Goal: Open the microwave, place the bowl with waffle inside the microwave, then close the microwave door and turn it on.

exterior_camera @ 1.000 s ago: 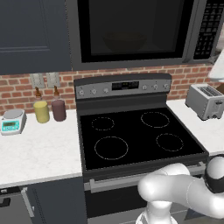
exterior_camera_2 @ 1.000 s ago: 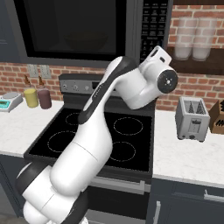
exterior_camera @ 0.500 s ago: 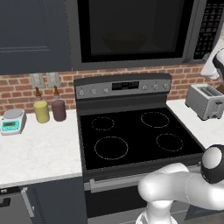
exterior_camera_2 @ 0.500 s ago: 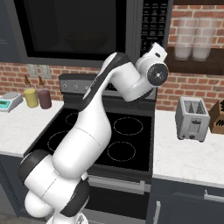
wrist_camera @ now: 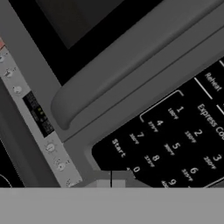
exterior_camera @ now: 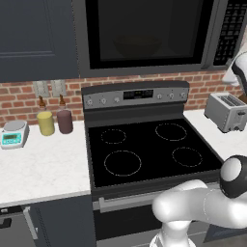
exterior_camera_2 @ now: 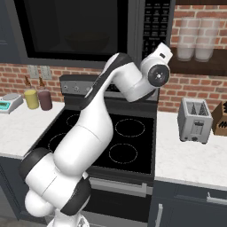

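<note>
1. The fingers [wrist_camera: 111, 178] are pressed together, holding nothing, poised just short of the keypad [wrist_camera: 175, 144] near the "Start" and "0" keys.
2. The microwave [exterior_camera: 144, 36] hangs above the stove [exterior_camera: 144, 149]; its microwave door [exterior_camera_2: 73, 31] looks shut, the curved bar handle [wrist_camera: 131, 70] lying beside the keypad.
3. The bowl [exterior_camera: 137, 46] shows dimly through the dark glass, apparently already inside; the waffle cannot be made out.
4. The keys are likely stiff, flat and shallow: a light, square push with the closed tips on "Start" should suffice, no grasp needed.
5. A toaster [exterior_camera_2: 194, 119] stands on the table [exterior_camera: 43, 169], well clear.
</note>
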Robot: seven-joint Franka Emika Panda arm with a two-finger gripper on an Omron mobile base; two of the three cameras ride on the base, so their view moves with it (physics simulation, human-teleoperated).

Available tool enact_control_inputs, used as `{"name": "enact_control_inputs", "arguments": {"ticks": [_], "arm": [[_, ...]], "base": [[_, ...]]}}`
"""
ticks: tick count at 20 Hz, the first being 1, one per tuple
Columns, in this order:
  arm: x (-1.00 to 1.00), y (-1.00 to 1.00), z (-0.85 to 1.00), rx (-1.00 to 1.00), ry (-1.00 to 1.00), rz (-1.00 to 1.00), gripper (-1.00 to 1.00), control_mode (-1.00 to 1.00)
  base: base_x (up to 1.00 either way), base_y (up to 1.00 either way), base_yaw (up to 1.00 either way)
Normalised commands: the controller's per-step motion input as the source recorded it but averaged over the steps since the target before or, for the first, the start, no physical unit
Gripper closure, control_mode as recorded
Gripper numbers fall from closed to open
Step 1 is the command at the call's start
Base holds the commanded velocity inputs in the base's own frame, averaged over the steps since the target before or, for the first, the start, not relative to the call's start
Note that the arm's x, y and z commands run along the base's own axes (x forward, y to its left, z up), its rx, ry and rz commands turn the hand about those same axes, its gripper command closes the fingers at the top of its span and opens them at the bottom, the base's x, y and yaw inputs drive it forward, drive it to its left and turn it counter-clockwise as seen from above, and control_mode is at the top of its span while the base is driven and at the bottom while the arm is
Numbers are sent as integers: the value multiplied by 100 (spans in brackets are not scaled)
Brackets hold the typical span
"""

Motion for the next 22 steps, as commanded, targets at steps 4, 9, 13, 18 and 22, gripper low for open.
{"name": "enact_control_inputs", "arguments": {"ticks": [4, 9, 13, 18, 22], "arm": [[0, 1, 10, 0, -7, -1, 100, -100], [0, 12, 4, 0, -8, 0, 100, -100], [0, 2, 0, 0, -3, 0, 100, -100], [1, 1, 0, 0, -1, 0, 100, -100], [6, 0, 0, -1, 0, 0, 100, -100]], "base": [[0, 0, 0], [0, 0, 0], [0, 0, 0], [0, 0, 0], [0, 0, 0]]}}
